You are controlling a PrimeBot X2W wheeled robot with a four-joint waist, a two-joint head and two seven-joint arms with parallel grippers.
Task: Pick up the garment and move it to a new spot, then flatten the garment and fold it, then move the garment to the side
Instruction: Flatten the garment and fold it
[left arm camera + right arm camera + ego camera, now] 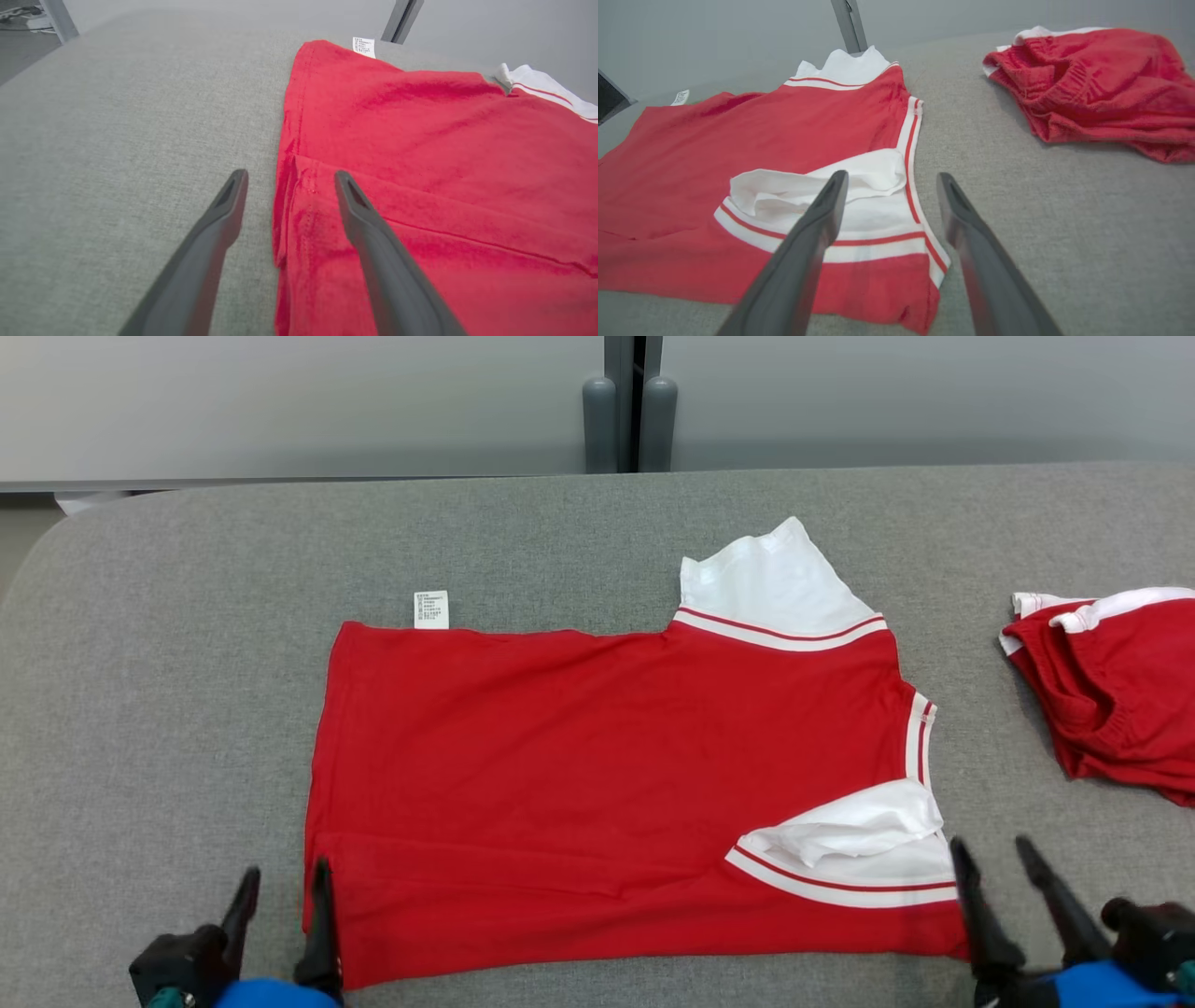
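I see red garment (597,775) lying flat mid grey padded table (187,663), near long edge folded over, white sleeves (845,831) at its right end. My L gripper (287,870) is spread open, empty, straddling its near-left edge. My R gripper (988,845) is also spread, empty, at near-right corner. 2nd red garment (1111,691) is bunched at right, apart.

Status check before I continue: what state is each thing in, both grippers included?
shirt: spread flat, near edge folded over, not held
near sleeve: white, crumpled, lying on top of the shirt
label: sticking out past the far edge
second garment: bunched up at the right, apart from the shirt
left gripper: open, at the shirt's near left corner
right gripper: open, at the shirt's near right corner
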